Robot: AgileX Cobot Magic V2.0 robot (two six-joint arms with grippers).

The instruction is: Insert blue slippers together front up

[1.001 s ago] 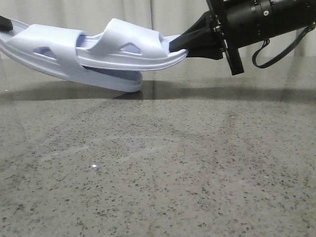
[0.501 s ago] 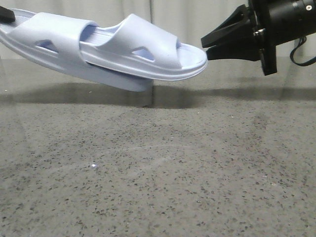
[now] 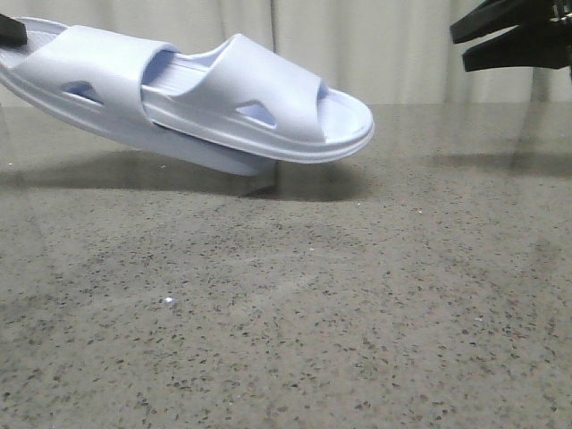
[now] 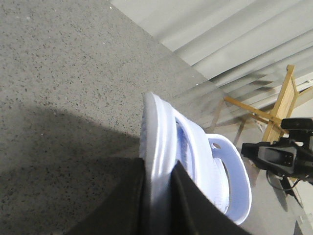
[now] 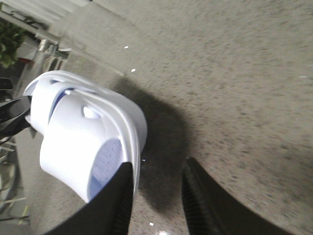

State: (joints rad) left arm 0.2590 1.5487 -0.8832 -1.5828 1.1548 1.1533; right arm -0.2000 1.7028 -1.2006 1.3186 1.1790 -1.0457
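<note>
The right gripper [image 3: 474, 46] is seen parted and empty at the upper right of the front view, well apart from the blue slippers [image 3: 223, 107]. The left gripper [image 4: 157, 196] is clamped on the heel rim of the outer slipper, its fingers [image 4: 193, 205] pressed to either side of the sole. The pair is held nested, one slipper pushed under the other's strap, tilted above the speckled table [image 3: 295, 313].

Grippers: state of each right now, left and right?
Left gripper: shut on the heel edge of the pale blue moulded foam slippers, nested pair held above the speckled table.
Right gripper: open, holding nothing, clear of the slippers.
</note>
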